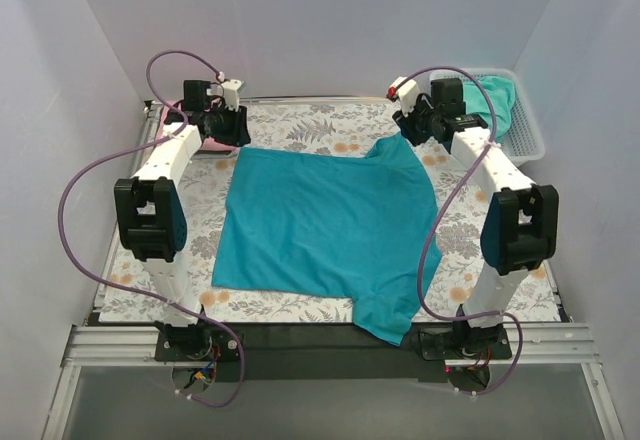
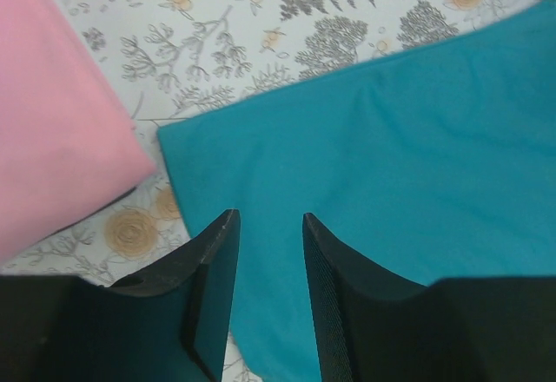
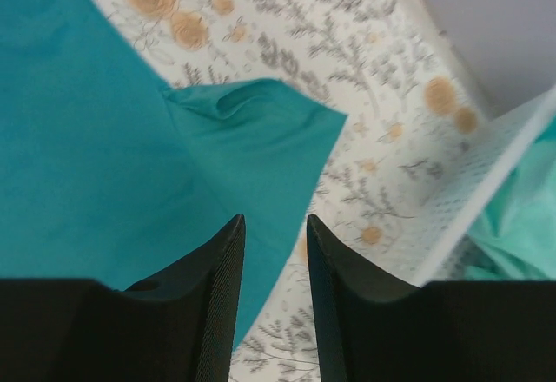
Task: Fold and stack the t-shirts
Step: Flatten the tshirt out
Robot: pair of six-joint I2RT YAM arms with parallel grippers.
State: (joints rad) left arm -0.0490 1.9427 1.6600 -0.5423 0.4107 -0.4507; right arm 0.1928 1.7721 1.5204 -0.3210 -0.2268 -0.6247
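Teal cloth fills the top view: the teal t-shirt lies spread on the floral table covering, its length running left to right. The left gripper is at its far left corner and the right gripper at its far right sleeve, so each arm is nearest its own corner.

Left wrist view: the jaws stand parted and empty over that corner, with the pink t-shirt just beside it.

Right wrist view: the jaws are parted too, gripping nothing, above the sleeve. The aqua t-shirt sits apart in the basket.

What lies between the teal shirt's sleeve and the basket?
Only bare floral table covering. The sleeve tip of the teal shirt and the basket lie apart, which shows best in the right wrist view.
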